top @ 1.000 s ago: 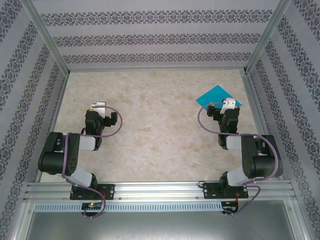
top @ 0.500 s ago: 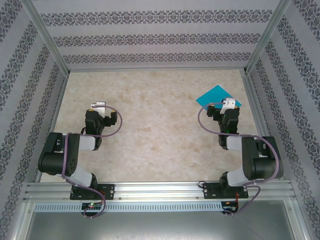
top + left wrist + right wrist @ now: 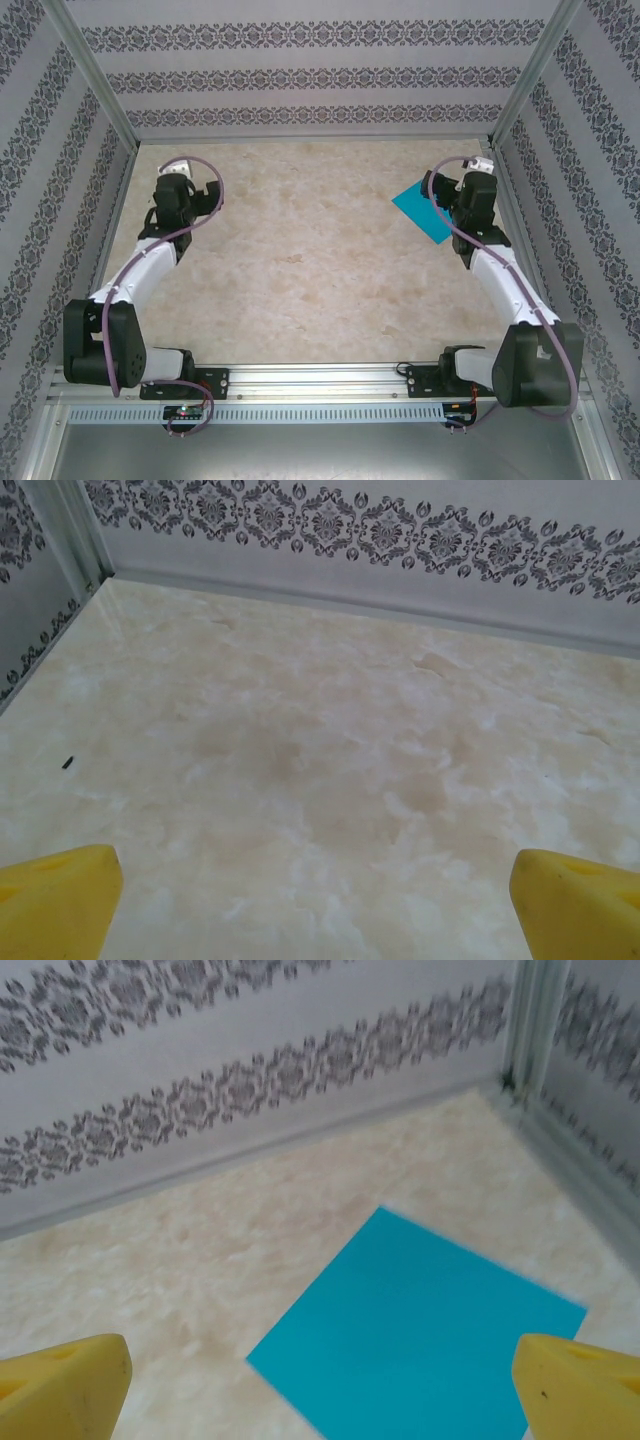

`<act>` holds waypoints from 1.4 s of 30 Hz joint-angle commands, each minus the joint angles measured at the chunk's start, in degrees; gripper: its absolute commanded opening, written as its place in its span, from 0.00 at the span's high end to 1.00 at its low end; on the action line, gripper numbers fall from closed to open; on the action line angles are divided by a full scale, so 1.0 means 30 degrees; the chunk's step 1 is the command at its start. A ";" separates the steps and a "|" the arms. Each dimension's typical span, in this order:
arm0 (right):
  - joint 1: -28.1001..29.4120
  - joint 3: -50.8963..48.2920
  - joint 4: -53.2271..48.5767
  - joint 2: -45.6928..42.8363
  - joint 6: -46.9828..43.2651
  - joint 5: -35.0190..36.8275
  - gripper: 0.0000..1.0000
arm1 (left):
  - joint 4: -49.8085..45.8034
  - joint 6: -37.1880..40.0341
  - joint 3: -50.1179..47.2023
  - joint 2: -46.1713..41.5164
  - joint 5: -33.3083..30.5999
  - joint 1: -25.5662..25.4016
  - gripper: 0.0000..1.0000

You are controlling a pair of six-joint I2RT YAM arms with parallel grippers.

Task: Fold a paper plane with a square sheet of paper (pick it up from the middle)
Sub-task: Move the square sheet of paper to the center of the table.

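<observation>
The square sheet of paper [image 3: 422, 212] is cyan-blue and lies flat on the marble table at the far right, one corner towards me. My right gripper [image 3: 470, 184] hangs above its right edge, near the right wall. In the right wrist view the sheet [image 3: 420, 1330] spreads between and ahead of the yellow fingertips [image 3: 575, 1388], and the right gripper [image 3: 320, 1392] is open and holds nothing. My left gripper [image 3: 172, 186] is stretched out to the far left of the table. It stands open [image 3: 318, 908] over bare marble. There is no paper plane in view.
Patterned walls enclose the table on three sides, with aluminium posts [image 3: 528, 70] at the far corners. The right wall's frame rail [image 3: 585, 1175] runs close beside the sheet. A small dark speck [image 3: 68, 762] lies on the marble at the left.
Both arms have stretched away from their folded poses towards the far side. The right gripper moved back and right over the sheet's edge; the left moved to the far left. The sheet has not moved.
</observation>
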 commanded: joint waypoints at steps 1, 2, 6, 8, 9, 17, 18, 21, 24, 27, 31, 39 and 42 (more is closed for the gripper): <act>0.0180 0.1821 -0.4645 0.2060 0.3179 -0.1624 0.02 | -0.5429 -0.1565 0.1871 0.0794 0.0810 -0.0170 0.00; 0.0162 0.2515 -0.5127 0.2818 0.3803 -0.1757 0.02 | -0.5650 -0.1672 0.2164 0.0920 0.1342 -0.0170 0.00; 0.0165 0.5076 -0.6229 0.5975 0.4958 -0.1946 0.02 | -0.6004 -0.2201 0.2645 0.0980 0.2875 -0.0152 0.00; 0.0195 0.6555 -0.6898 0.7599 0.5258 -0.1743 0.02 | -0.6288 -0.2345 0.2887 0.1122 0.3296 -0.0170 0.00; 0.0195 0.7069 -0.7036 0.8275 0.5396 -0.1680 0.02 | -0.6413 -0.2302 0.2951 0.1169 0.3505 -0.0170 0.00; 0.0174 1.2801 -1.0141 1.4225 0.6679 -0.1268 0.03 | -0.6393 -0.2297 0.3082 0.1554 0.5005 -0.0170 0.00; 0.0182 1.3249 -1.0297 1.4721 0.6665 -0.1390 0.03 | -0.6450 -0.2280 0.3093 0.1606 0.5129 -0.0196 0.00; 0.0173 1.4441 -1.0863 1.6008 0.6657 -0.1490 0.03 | -0.6575 -0.2253 0.3114 0.1625 0.5357 -0.0197 0.00; 0.0194 1.5054 -1.1181 1.6837 0.6538 -0.1489 0.03 | -0.6574 -0.2246 0.2973 0.1658 0.5432 -0.0222 0.00; 0.0194 1.5400 -1.1602 1.7430 0.6508 -0.1703 0.03 | -0.6601 -0.2304 0.2952 0.1780 0.5383 -0.0200 0.00; 0.0275 1.4832 -1.1295 1.7731 0.6717 -0.2678 0.03 | -0.6747 -0.2400 0.2994 0.1905 0.5321 -0.0200 0.00; 0.1077 1.4228 -1.2389 1.7241 0.6012 -0.3745 0.03 | -0.7040 -0.2472 0.3103 0.1948 0.5123 -0.0203 0.00; 0.1530 1.3503 -1.2720 1.6822 0.5729 -0.4027 0.03 | -0.7128 -0.2432 0.3092 0.1806 0.5093 -0.0200 0.00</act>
